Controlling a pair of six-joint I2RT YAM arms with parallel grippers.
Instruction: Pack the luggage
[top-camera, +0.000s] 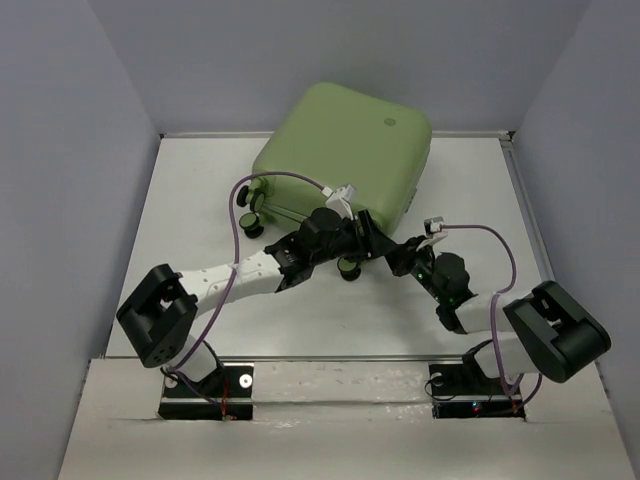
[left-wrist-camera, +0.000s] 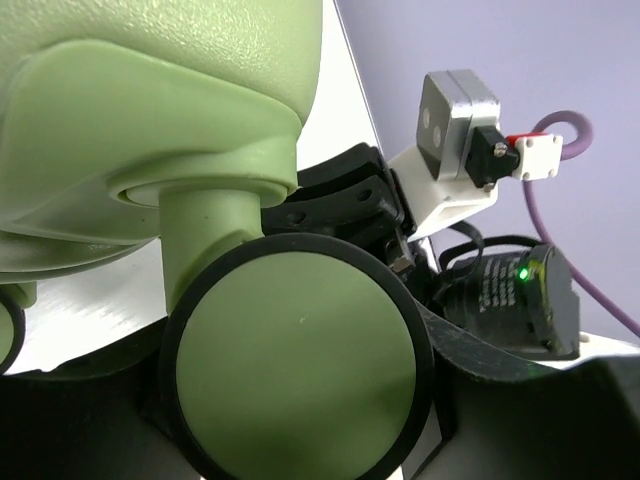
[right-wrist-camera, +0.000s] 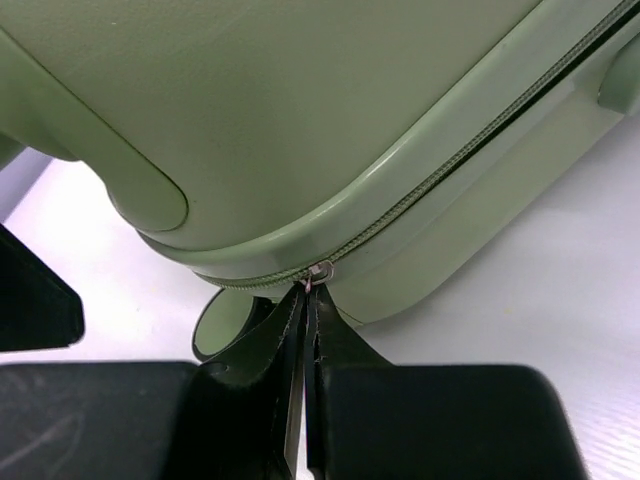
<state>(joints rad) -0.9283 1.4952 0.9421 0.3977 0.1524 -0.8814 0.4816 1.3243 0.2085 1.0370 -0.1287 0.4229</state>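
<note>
Your luggage (top-camera: 345, 150) lay shut on the table (top-camera: 200, 200), shell up, toward 12 o'clock from both grippers. Your left gripper (top-camera: 352, 242) sat at the case's 6 o'clock edge, fingers spread either side of a wheel (left-wrist-camera: 300, 365); whether they pressed on it could not be told. Your right gripper (right-wrist-camera: 305, 300), at 4 o'clock of the left, had its fingers pinched together on the zipper pull (right-wrist-camera: 318, 270).

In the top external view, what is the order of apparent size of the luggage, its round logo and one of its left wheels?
1. the luggage, by far the largest
2. the wheel
3. the round logo, only a dot
</note>
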